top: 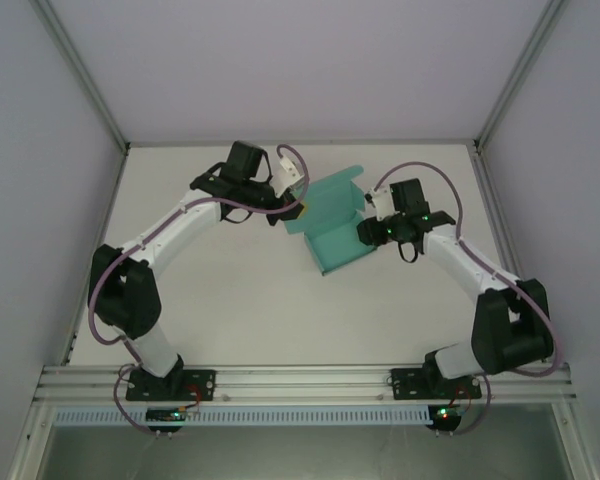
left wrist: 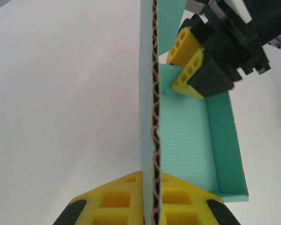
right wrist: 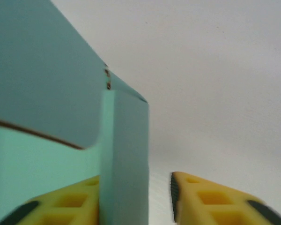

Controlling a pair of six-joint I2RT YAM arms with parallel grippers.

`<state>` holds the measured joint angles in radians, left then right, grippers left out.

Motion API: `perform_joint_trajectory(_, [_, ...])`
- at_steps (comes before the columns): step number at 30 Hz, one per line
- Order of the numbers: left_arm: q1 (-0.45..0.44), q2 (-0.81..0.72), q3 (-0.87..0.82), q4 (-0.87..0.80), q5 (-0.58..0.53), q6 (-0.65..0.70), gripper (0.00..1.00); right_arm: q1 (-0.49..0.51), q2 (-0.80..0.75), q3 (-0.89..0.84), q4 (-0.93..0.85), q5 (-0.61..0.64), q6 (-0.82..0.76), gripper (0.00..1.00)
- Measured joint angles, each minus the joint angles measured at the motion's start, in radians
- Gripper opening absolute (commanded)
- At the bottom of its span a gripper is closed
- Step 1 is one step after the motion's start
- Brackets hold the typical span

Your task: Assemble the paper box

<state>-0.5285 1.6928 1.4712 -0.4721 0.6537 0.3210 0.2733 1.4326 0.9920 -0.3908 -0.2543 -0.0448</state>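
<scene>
Paper box [top: 335, 238]: light corrugated card, stiff yet crushable; likely best held by wall edges. Left gripper [left wrist: 150, 182] clamps an upright wall; right gripper [right wrist: 136, 182] straddles a flap, jaws apart.

Item count for the work cell:
- Paper box [top: 332, 225]: one.
- Table [top: 240, 300]: one.
- Robot arms: two, the left arm [top: 170, 235] and the right arm [top: 470, 265].
- Grippers: two, the left gripper [left wrist: 151, 180] and the right gripper [right wrist: 136, 177].
- Yellow fingers [left wrist: 114, 199]: two per gripper, four in total.
- Purple cables [top: 435, 172]: two.
</scene>
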Motion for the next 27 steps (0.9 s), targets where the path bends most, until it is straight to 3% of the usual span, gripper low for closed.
perform_joint_trajectory(5, [-0.004,0.01,0.001,-0.003,-0.015,-0.001,0.0,0.019,0.026,0.012,-0.006,0.051,-0.002,0.1])
perform_joint_trajectory(10, [-0.004,0.021,0.005,-0.003,-0.034,-0.011,0.0,0.089,0.069,0.04,-0.006,0.194,-0.025,0.0])
perform_joint_trajectory(20, [-0.002,0.036,0.006,-0.006,-0.092,-0.042,0.0,0.278,0.214,0.095,0.023,0.641,-0.018,0.0])
perform_joint_trajectory(27, [-0.002,0.044,0.006,0.032,-0.121,-0.049,0.0,0.288,0.27,0.13,0.059,0.731,-0.012,0.12])
